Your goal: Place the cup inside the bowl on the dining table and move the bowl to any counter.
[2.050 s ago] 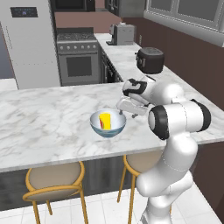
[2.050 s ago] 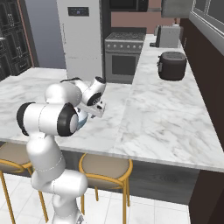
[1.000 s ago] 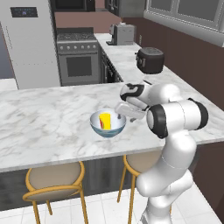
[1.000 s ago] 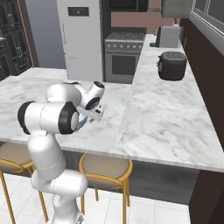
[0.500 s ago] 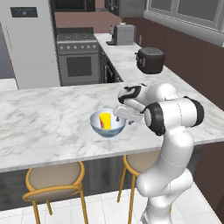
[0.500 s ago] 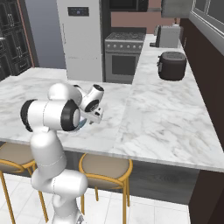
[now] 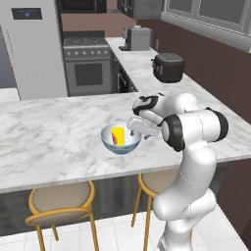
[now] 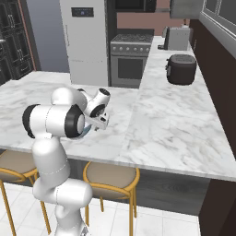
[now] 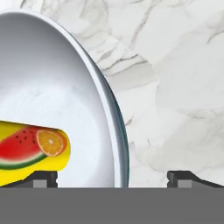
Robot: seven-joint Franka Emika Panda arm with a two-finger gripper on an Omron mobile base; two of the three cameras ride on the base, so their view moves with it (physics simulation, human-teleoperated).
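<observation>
Lower frame: two tan stools [image 7: 61, 201] tucked under the near edge of the marble dining table [image 7: 44, 142]; mid-frame on that top, the bowl [image 7: 120, 140] with the yellow cup [image 7: 117, 136] lying tilted inside it. Right of centre: white arm bent sharply forward at the elbow, gripper [image 7: 135, 128] low at the bowl's right rim, fingers spread wide and straddling that rim in the hand view, pinching nothing. Upper frame beyond: marble counter [image 7: 147, 78] carrying a dark toaster [image 7: 167, 67] and grey coffee machine, then steel range [image 7: 88, 68] and refrigerator [image 7: 32, 49].
</observation>
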